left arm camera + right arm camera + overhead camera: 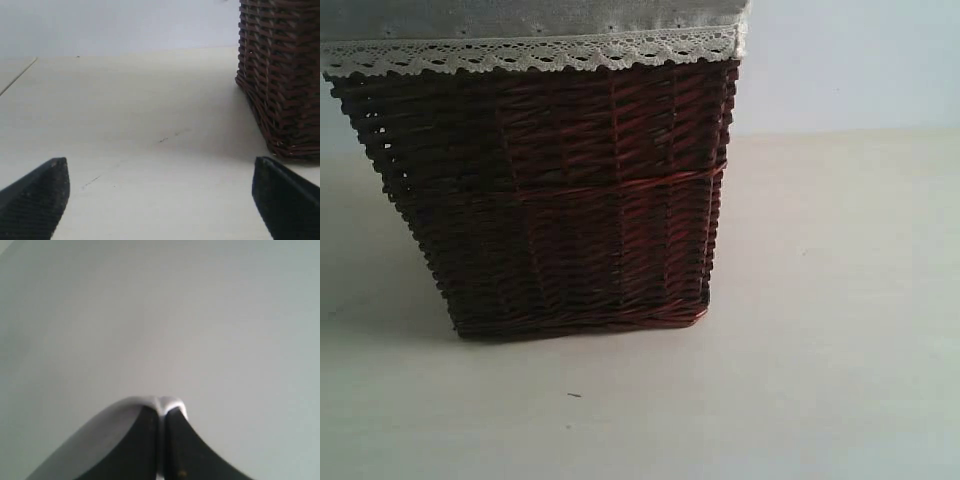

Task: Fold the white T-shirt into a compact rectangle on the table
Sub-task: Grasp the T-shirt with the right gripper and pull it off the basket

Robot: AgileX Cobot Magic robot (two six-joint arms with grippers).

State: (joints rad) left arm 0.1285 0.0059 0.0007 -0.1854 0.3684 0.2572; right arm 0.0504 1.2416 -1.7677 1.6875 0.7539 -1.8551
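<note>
The left gripper holds its two dark fingers spread wide over the cream table. A dark red-brown woven basket stands on the table near one fingertip. Faint marks dot the surface between the fingers.

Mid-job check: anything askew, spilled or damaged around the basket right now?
Nothing damaged or spilled. The wicker basket stands upright on the table, its lace trim neat. The white T-shirt shows only in the right wrist view. The left claw hangs open over bare table, the right claw is shut on the T-shirt.
</note>
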